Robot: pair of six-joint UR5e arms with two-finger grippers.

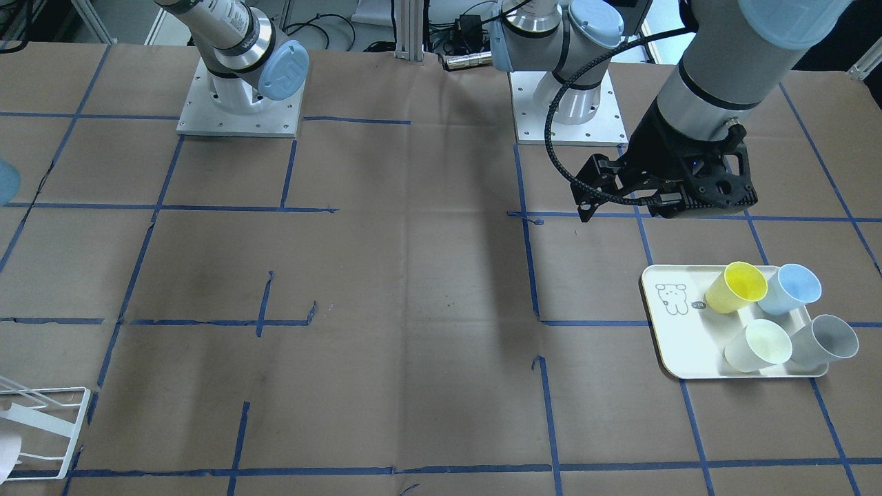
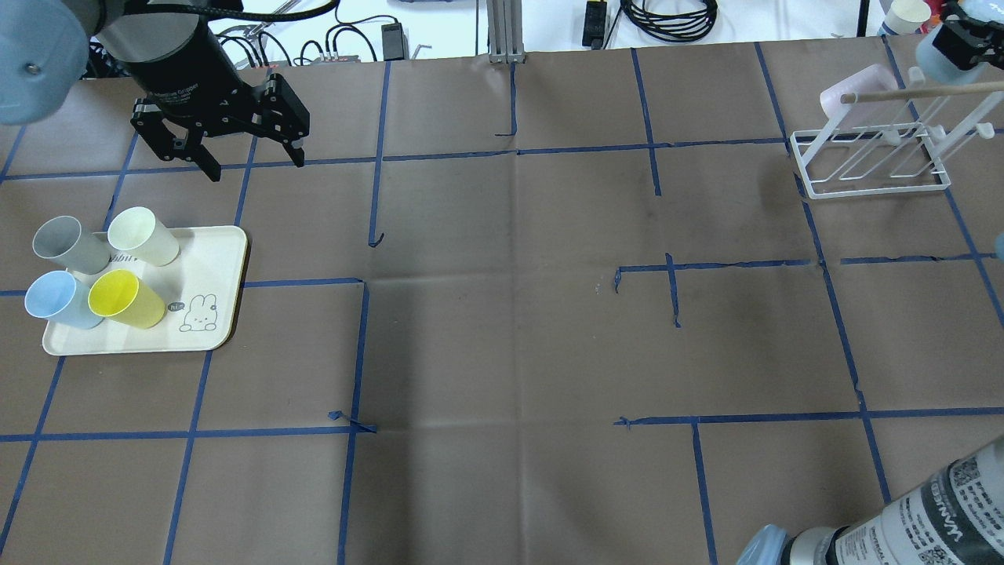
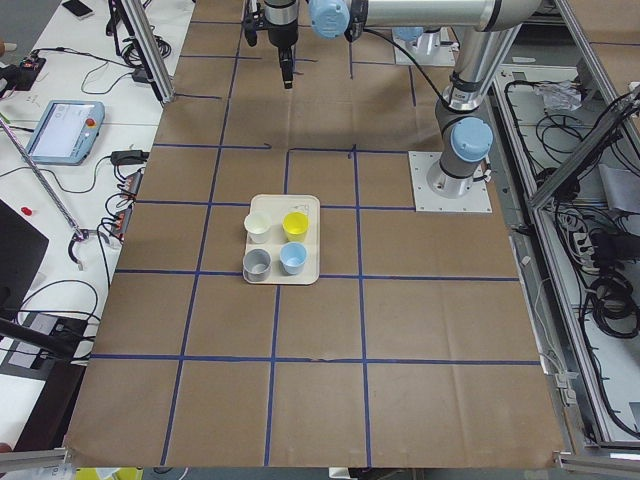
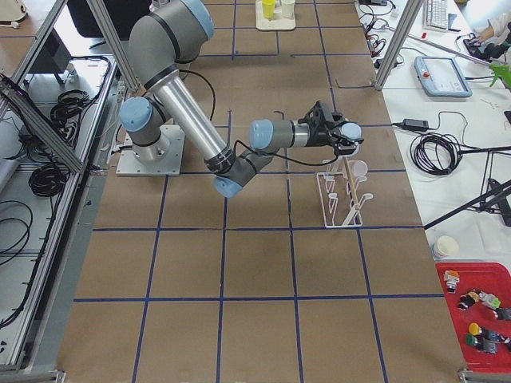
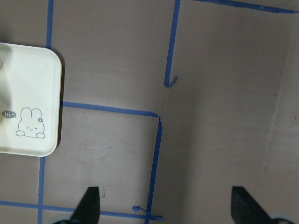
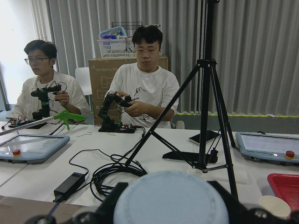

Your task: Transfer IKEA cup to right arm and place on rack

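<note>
My right gripper (image 2: 953, 49) is at the far right, over the white wire rack (image 2: 867, 184), and is shut on a pale blue cup (image 6: 170, 198). The cup's round base fills the bottom of the right wrist view. In the exterior right view the right gripper (image 4: 345, 136) hovers just above the rack (image 4: 339, 199). A pink cup (image 2: 855, 88) hangs on the rack. My left gripper (image 2: 256, 167) is open and empty, above the table just beyond the cream tray (image 2: 212, 259). Its fingertips (image 5: 88, 205) stand wide apart over bare paper.
The tray holds yellow (image 2: 125, 300), blue (image 2: 56, 300), pale green (image 2: 141, 235) and grey (image 2: 69, 245) cups. A wooden rod (image 2: 918, 93) crosses the top of the rack. Brown paper with blue tape lines covers the table. Operators sit behind the far table edge (image 6: 145, 88).
</note>
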